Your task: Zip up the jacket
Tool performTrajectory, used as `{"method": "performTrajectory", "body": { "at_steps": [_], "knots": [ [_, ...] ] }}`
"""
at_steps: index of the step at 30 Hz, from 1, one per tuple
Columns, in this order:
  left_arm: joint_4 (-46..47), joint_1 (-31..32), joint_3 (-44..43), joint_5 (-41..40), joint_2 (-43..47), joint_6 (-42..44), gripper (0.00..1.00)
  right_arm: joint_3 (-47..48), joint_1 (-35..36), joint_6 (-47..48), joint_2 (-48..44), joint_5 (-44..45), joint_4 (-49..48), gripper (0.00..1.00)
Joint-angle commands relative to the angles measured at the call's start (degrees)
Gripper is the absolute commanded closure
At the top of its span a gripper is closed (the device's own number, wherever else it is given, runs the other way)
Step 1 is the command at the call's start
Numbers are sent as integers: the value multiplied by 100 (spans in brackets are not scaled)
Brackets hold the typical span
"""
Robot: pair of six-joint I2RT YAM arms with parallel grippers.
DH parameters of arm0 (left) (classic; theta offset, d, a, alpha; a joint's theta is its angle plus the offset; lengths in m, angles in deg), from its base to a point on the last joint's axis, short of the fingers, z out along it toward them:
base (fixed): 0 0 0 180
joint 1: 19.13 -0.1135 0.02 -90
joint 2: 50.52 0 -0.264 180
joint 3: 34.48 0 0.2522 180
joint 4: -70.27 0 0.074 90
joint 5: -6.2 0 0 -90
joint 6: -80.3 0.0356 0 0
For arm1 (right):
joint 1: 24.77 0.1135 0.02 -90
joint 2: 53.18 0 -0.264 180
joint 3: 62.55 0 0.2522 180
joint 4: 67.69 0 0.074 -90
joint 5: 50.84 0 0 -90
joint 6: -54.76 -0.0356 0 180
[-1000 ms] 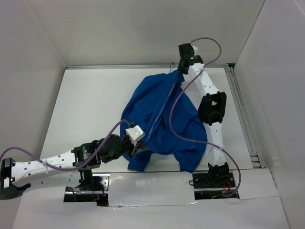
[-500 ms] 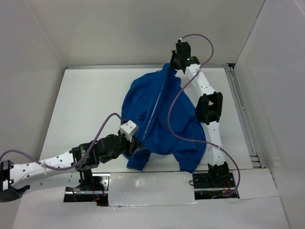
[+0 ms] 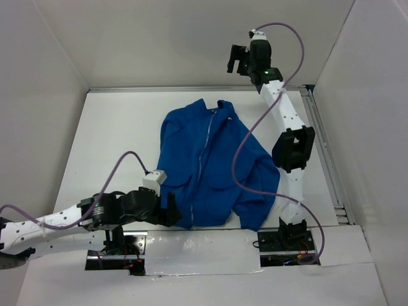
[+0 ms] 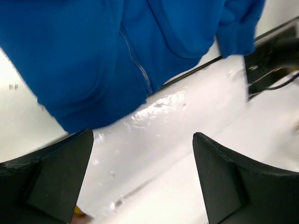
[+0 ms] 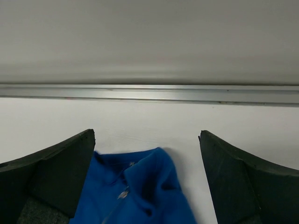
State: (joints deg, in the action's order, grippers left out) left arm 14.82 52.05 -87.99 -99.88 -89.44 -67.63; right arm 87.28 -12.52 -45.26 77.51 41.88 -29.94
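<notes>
— On the surface [image 3: 108,140], where was the jacket [image 3: 217,172] lying?
— You had it spread front-up about the middle, collar toward the far wall and hem toward the arm bases. Its silver zipper [image 3: 204,150] ran as one line from collar to hem. Your left wrist view showed the teeth joined close to the hem. A purple cable [image 3: 233,167] from your right arm hung across the side of the jacket nearer that arm.
— And the left claw [image 3: 169,212]?
— Low, just beside the hem's left corner, near the front edge. Its jaws stood wide apart with nothing between them. Past the fingers [image 4: 60,172] you saw bare surface and the blue hem.
— The right claw [image 3: 237,60]?
— Raised above the far edge, well apart from the cloth. Its jaws too were spread wide and gripped nothing. Your right wrist view looked down past them at the collar [image 5: 135,184] and the metal rail [image 5: 149,92] along the far wall.
</notes>
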Motion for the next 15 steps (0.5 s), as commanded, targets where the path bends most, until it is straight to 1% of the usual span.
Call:
{"method": "performTrajectory", "body": {
  "at_steps": [1,2,3,4,5,6,7,8,9,10,11,12,13,14,15],
  "knots": [
    [-1024,19,-533,17,262,-1018,1,-527,-249,-807,-1492,-463,62,0],
    [-1086,19,-691,8,288,-1053,1,-938,-363,-922,-1712,-509,193,0],
    [-1165,19,-788,-9,271,-1080,1,-1151,-416,-1123,-2192,-370,246,0],
    [-1218,19,-885,-105,244,-1028,1,-1362,-460,-1194,-2450,-291,412,0],
    [-1340,19,-1086,-219,140,-1149,1,-1773,-582,-1256,-2661,-20,501,0],
    [-1542,19,-1227,-351,52,-1350,1,-1986,-662,-1318,-3098,305,597,0],
    [-1961,10,-1507,-683,-45,-1587,1,-2205,-741,-1483,-3364,386,729,0],
    [-2253,10,-1692,-843,-307,-1781,1,-2817,-985,-1563,-3566,396,739,0],
    [-2917,-7,-1903,-1001,-449,-2340,1,-3153,-1118,-1756,-4064,274,739,0],
    [-3280,-33,-2305,-1168,-598,-2676,1,-3514,-3190,-1879,-4296,186,713,0],
    [-3528,-69,-2501,-1422,-852,-2888,1,-4205,-1697,-2020,-4724,81,730,0],
    [-3634,-165,-2677,-1520,-941,-2803,1,-4560,-1865,-2134,-4911,-129,748,0],
    [-3496,-226,-2879,-1634,-1003,-2629,1,-5216,-2023,-2231,-5105,-227,695,0],
    [-3295,-358,-2959,-1714,-1004,-2401,1,-5535,-2181,-2206,-5515,-246,651,0],
    [-2945,-690,-2977,-1654,-969,-1572,1,-5861,-2235,-2180,-5685,-411,555,0]
  ]
}}
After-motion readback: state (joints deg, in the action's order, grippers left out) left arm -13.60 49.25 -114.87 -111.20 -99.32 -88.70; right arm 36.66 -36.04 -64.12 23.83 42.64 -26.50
